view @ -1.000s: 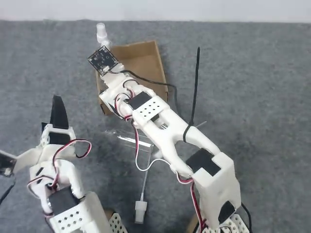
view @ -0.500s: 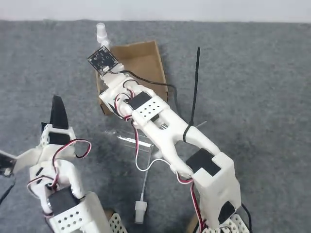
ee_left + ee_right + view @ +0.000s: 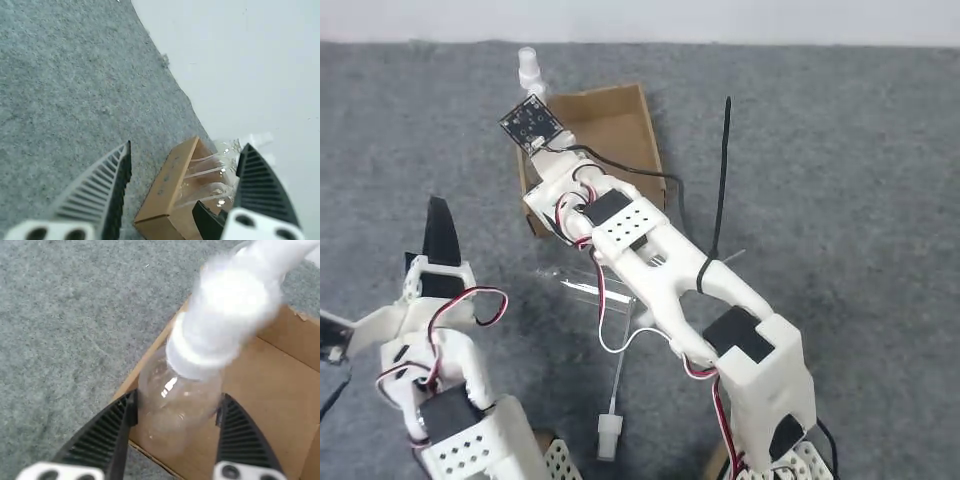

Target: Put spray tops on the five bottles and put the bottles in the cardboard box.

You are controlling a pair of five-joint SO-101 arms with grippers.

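My right gripper (image 3: pixel 177 397) is shut on a clear plastic bottle (image 3: pixel 175 412) that carries a white spray top (image 3: pixel 225 305). It holds the bottle upright at the far-left corner of the open cardboard box (image 3: pixel 272 390). From above, the spray top (image 3: pixel 530 68) sticks up past the right arm's wrist at the box (image 3: pixel 620 125). My left gripper (image 3: pixel 187 146) is open with nothing between its fingers, raised high at the left with its black finger (image 3: pixel 442 235) pointing to the back, left of the box (image 3: pixel 167 192). A loose spray top (image 3: pixel 610 432) with its tube lies near the front between the arms.
Clear plastic (image 3: pixel 575 285), seemingly a lying bottle, rests on the grey carpet (image 3: pixel 840 180) under the right arm. The carpet to the right of the box is bare. A white wall runs along the back edge.
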